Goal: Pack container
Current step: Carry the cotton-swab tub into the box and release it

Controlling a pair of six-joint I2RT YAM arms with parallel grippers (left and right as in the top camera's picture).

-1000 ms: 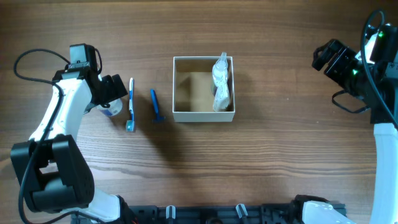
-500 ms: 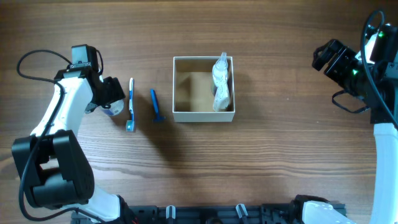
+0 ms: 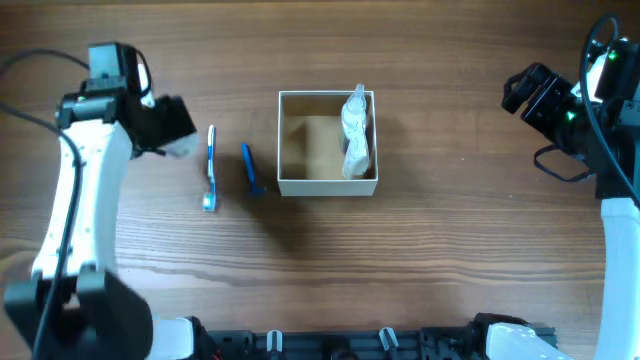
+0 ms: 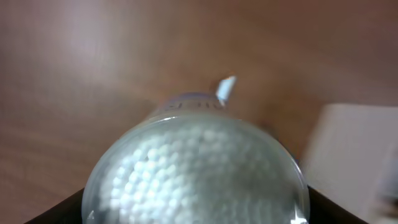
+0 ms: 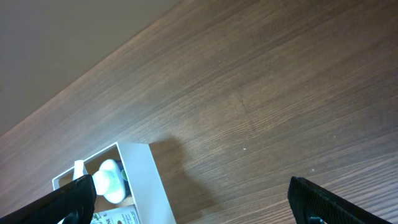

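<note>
Left arm has lifted the round jar (image 4: 199,168) off the table.
Left gripper (image 3: 172,130) clamps it. The container (image 3: 327,186), to its right past the unpacked toothbrush (image 3: 210,165) and razor (image 3: 251,168), holds one white bottle (image 3: 355,135). The right gripper (image 5: 199,205) is spread wide.

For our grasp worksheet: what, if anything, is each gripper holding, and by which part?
The left gripper holds the small round jar by opposite sides of its body. The right gripper is open and holds nothing.

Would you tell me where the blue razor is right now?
In the overhead view, the blue razor lies left of centre, between the toothbrush on its left and the container on its right.
</note>
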